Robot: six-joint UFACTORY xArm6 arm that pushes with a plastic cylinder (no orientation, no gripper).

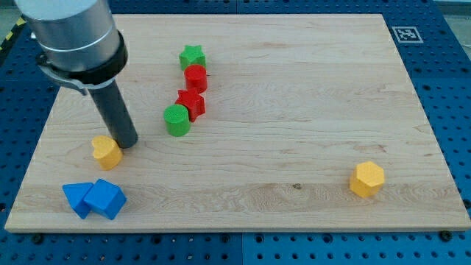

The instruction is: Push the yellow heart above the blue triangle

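The arm ends in a wide, smooth, light grey cylinder with a soft sheen. A thin black band rings its lower edge. Below the band a narrower, straight, dark grey rod (116, 110) runs down, plain and unmarked, to my tip (126, 143), a blunt, flat, round end.

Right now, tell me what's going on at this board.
My tip is down on the board, touching or nearly touching the upper right of the yellow heart at the view's left. Two blue blocks, touching each other, lie just below the heart; I cannot tell which is the triangle. A yellow hexagon sits alone at lower right.
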